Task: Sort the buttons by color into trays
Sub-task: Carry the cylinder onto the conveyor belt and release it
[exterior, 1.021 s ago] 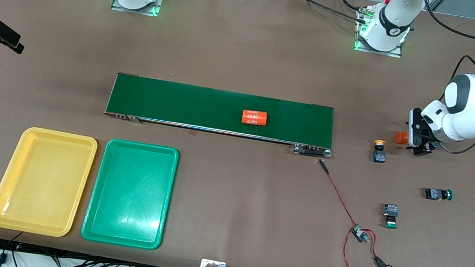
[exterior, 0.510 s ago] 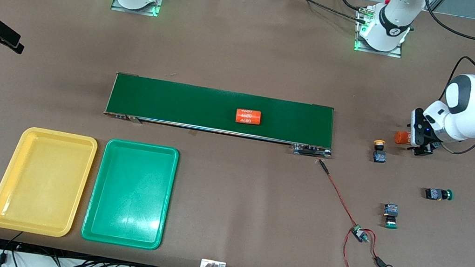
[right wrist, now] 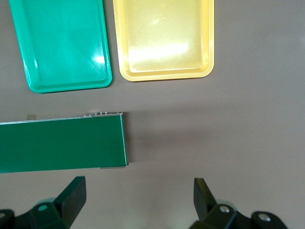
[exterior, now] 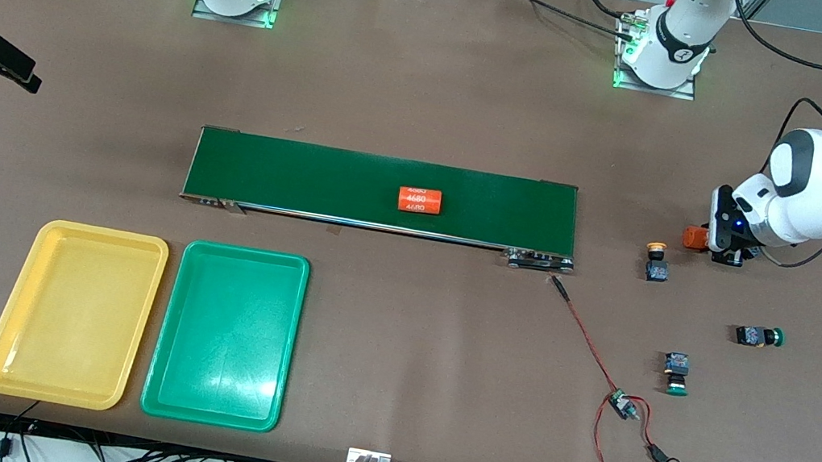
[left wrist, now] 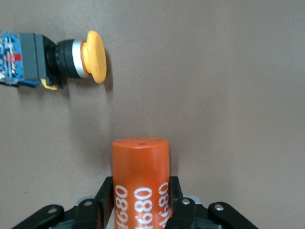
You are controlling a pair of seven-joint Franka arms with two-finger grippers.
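From the front, the orange printed cylinder on the dark-green belt [exterior: 419, 200] has drifted toward the empty glossy yellow tray [exterior: 72, 314] and green tray [exterior: 226, 335], while three mushroom-capped buttons [exterior: 655, 261] lie unsorted on the matte brown table [exterior: 397, 327]; left wrist: the left gripper [left wrist: 141, 205], fingers just closed, pinches a smooth orange cylinder [left wrist: 141, 179], not a button; right wrist: the right gripper [right wrist: 138, 195] waits, fingers spread.

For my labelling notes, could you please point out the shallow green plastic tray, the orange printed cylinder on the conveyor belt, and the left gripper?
Shallow green plastic tray [exterior: 226, 334]: front view, bare floor.
Orange printed cylinder [exterior: 419, 200]: front view, side.
Left gripper [left wrist: 141, 202]: left wrist view, between fingertips.
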